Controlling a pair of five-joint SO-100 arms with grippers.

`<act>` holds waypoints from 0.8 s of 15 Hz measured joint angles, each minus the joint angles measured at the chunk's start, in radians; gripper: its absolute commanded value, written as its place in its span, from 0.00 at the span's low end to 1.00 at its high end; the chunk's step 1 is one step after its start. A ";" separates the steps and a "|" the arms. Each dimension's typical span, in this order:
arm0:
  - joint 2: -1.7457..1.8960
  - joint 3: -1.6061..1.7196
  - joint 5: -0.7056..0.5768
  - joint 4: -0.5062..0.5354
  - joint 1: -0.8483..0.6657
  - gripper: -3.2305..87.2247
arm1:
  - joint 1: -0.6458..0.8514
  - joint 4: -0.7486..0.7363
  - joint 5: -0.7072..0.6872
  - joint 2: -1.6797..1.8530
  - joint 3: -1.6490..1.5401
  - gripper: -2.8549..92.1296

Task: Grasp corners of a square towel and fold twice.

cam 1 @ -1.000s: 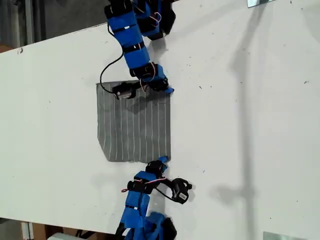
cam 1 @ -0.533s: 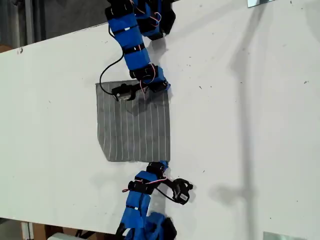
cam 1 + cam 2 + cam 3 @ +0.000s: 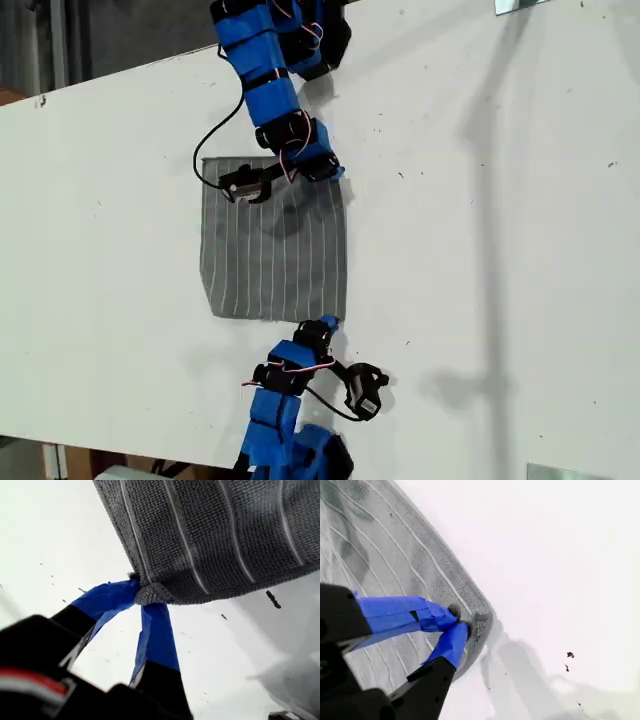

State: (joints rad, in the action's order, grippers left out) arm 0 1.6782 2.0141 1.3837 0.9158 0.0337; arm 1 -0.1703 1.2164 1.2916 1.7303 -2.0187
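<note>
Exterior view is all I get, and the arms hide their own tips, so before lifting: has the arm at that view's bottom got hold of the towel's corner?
Observer: Yes. The first wrist view shows my first gripper shut on the towel, its corner bunched between the fingers.
Operator: And the arm at the top?
Observer: My second gripper is shut on the other corner, the fabric puckered there.
Operator: How deep is the first grip?
Observer: Shallow: only the rounded tip sits between the fingers.
</note>
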 measured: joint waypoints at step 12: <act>-0.290 -0.140 0.040 0.002 -0.049 0.03 | -0.092 -0.031 0.031 -0.015 0.081 0.03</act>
State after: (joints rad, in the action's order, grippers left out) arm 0 1.3883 1.8745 1.4235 0.9173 -0.0153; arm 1 -0.2623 1.1858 1.3223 1.7150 -1.9374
